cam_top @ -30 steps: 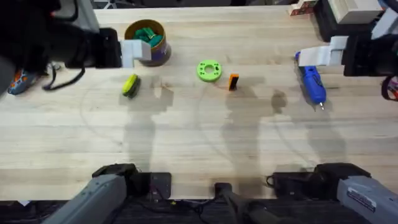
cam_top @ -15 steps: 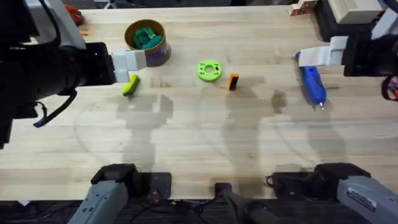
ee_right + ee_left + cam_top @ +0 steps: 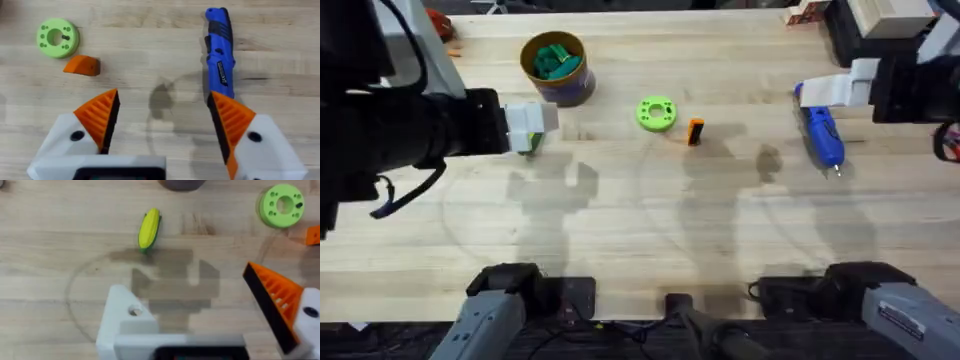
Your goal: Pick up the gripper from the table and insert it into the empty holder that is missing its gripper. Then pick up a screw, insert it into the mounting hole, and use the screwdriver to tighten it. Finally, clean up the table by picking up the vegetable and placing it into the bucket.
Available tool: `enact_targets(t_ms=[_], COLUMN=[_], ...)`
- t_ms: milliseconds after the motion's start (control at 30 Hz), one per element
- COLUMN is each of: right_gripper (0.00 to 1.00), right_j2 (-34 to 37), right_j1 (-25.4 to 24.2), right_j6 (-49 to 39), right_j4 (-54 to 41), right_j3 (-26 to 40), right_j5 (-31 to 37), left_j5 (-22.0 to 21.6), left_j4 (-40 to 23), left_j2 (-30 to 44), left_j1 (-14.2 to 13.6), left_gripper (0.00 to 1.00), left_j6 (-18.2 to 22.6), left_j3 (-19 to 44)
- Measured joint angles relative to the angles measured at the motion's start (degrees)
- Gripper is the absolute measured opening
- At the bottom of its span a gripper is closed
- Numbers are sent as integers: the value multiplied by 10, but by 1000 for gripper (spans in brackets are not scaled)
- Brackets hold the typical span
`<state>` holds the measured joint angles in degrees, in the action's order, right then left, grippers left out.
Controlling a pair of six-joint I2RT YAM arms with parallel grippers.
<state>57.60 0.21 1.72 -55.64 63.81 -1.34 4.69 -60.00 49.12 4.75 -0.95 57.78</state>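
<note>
Overhead, I see my left tool [image 3: 532,125] hanging over the toy corn [image 3: 149,228], one pad missing, gripping nothing. My right tool [image 3: 162,117] is spread wide beside the blue screwdriver [image 3: 220,50]. The orange finger [image 3: 695,131] lies on the tabletop [image 3: 650,220] near the green disc [image 3: 656,113].

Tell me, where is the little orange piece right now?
In the overhead view the orange piece lies on the table near the middle, just right of the green disc and well left of the screwdriver.
</note>
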Motion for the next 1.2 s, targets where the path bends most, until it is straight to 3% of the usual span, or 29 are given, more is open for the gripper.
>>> enact_targets(t_ms=[67,267,433,667,700,1200], right_gripper=[992,994,994,994,994,992], right_j2=[0,0,0,0,0,0], right_j1=[0,0,0,0,0,0], right_j6=[0,0,0,0,0,0], right_j4=[0,0,-1,-1,-1,-1], right_j3=[0,0,0,0,0,0], right_j5=[0,0,0,0,0,0], left_j5=[2,15,53,128,159,304], left_j4=[21,211,324,482,529,613], left_j2=[0,-7,-67,-178,-208,-341], left_j1=[0,-13,-31,-32,-32,-29], left_gripper=[985,985,985,985,985,986], left_j6=[0,-1,7,14,14,-34], left_j3=[0,-1,-29,-155,-217,-387])
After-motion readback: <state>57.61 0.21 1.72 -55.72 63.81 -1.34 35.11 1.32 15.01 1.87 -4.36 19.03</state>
